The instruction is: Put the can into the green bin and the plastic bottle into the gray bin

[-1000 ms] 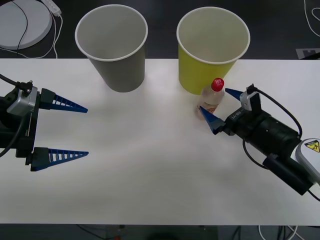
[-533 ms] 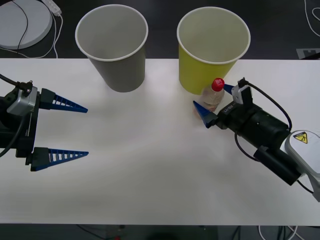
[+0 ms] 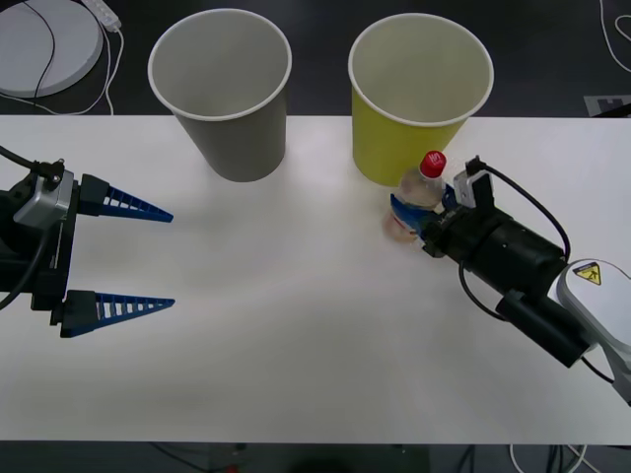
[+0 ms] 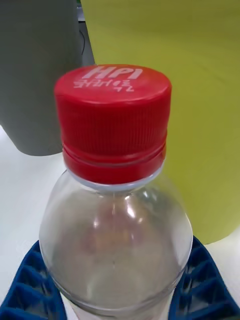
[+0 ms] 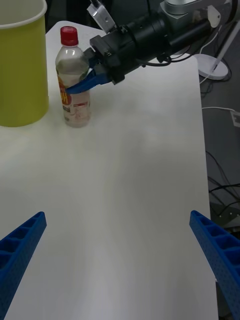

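The plastic bottle (image 3: 418, 200), clear with a red cap, stands on the white table just in front of the green bin (image 3: 392, 148). My right gripper (image 3: 421, 201) is shut on the bottle's body, one blue finger on each side (image 4: 200, 280). The left wrist view shows the bottle (image 5: 73, 95) with a blue finger of the right gripper (image 5: 76, 80) across it. The gray bin (image 3: 235, 133) stands upright to the left of the green one. My left gripper (image 3: 164, 258) hangs open over the table's left side, far from both bins. The can is out of view.
A round white disc (image 3: 39, 44) with a cable lies on the dark floor beyond the table's far left corner. The bare white table (image 3: 296, 345) stretches between the two arms. Both bins stand near the table's far edge.
My right gripper slid forward around the bottle and shut on it. The bottle has barely shifted. The left arm has not moved.
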`<state>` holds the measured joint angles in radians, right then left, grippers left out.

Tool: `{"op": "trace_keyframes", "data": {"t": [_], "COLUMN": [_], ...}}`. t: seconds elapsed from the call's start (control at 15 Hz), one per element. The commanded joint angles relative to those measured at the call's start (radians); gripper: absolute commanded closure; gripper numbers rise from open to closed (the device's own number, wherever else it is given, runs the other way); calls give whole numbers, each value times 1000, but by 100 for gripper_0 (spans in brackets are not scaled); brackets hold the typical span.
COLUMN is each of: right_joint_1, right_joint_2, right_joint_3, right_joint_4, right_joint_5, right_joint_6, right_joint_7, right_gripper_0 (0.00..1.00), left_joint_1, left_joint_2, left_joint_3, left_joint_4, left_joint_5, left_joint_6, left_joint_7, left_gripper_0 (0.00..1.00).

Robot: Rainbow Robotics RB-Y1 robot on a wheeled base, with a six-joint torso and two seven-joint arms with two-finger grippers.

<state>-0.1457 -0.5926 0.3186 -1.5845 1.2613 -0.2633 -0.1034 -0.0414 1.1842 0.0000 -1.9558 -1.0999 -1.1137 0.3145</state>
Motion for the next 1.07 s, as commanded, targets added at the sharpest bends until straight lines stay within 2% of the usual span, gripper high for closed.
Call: {"op": "trace_keyframes", "data": {"t": [0.07, 0.33, 0.6, 0.8, 0.93, 1.07], "right_joint_1": [2, 38, 138, 184, 201, 216], "right_joint_2": [-1, -46, -150, -214, -246, -296], "right_joint_3": [-1, -1, -9, -78, -138, -184], "right_joint_4": [-5, -63, -196, -233, -244, -285], "right_joint_5": [-5, -74, -178, -243, -246, -226], "right_joint_6": [-1, -4, -10, -139, -231, -300], "right_joint_7": [-1, -2, -10, -24, -42, -130], "right_gripper_0": [100, 100, 100, 100, 100, 100], "left_joint_1": [0, 0, 0, 0, 0, 0], "left_joint_2": [0, 0, 0, 0, 0, 0], "left_joint_3": [0, 0, 0, 0, 0, 0], "left_joint_4": [0, 0, 0, 0, 0, 0], "left_joint_5": [0, 0, 0, 0, 0, 0], "left_joint_6": [0, 0, 0, 0, 0, 0], "left_joint_7": [0, 0, 0, 0, 0, 0], "left_gripper_0": [0, 0, 0, 0, 0, 0]}}
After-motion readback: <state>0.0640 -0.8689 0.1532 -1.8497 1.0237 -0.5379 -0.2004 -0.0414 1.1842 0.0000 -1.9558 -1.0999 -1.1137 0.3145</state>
